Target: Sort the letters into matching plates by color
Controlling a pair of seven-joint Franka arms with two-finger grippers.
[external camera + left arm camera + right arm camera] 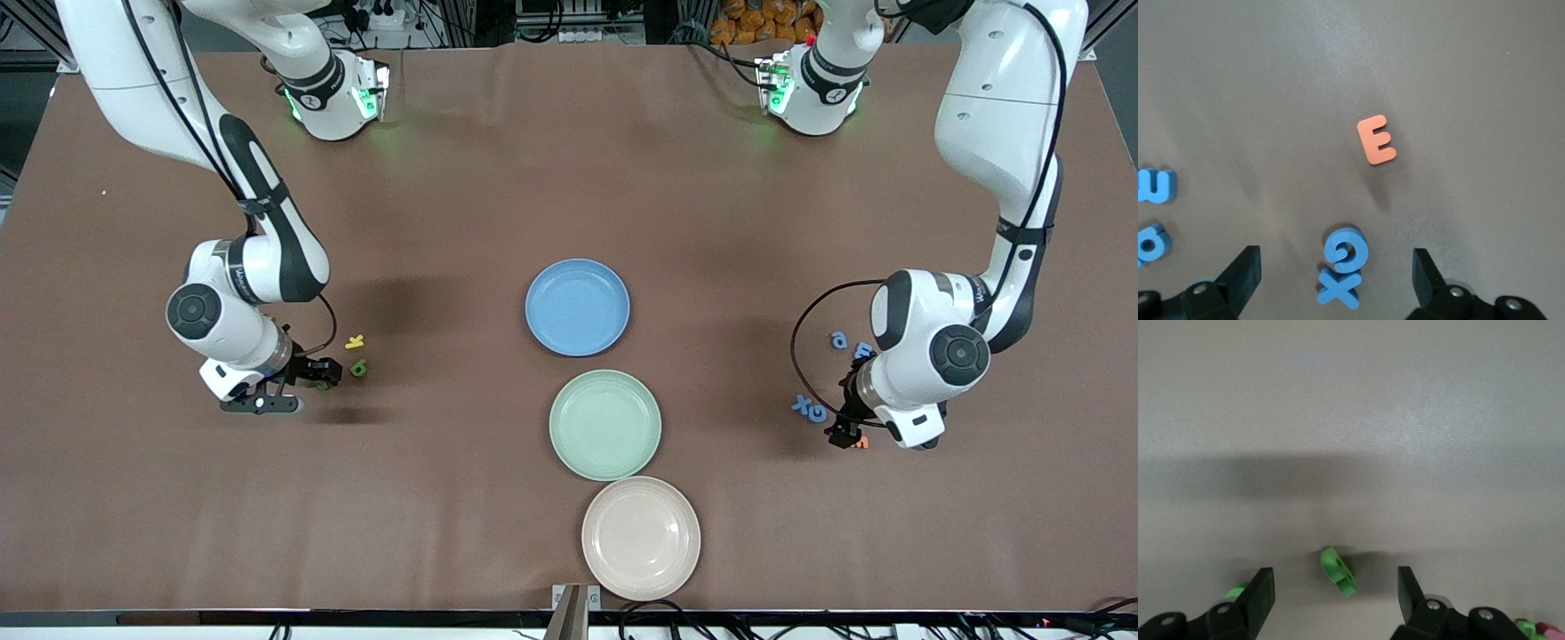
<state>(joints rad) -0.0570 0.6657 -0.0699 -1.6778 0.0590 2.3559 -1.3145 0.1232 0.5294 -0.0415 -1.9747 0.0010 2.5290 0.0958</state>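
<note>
The blue plate (577,307) and the mint green plate (605,425) lie mid-table, both bare. My right gripper (322,375) (1335,579) is low at the right arm's end, jaws open on either side of a tilted green letter (1339,571) (358,368) without touching it. Another green letter (1237,591) peeks out beside one finger. My left gripper (843,433) (1335,259) hangs open over two touching blue letters, a round one (1346,250) and an X (1340,288) (811,409). Two more blue letters (838,340) (862,350) lie farther from the front camera.
A beige-pink plate (641,537) sits nearest the front camera, touching the green plate. A yellow letter (355,341) lies beside the green one. An orange E (1376,139) (861,442) rests by the left gripper.
</note>
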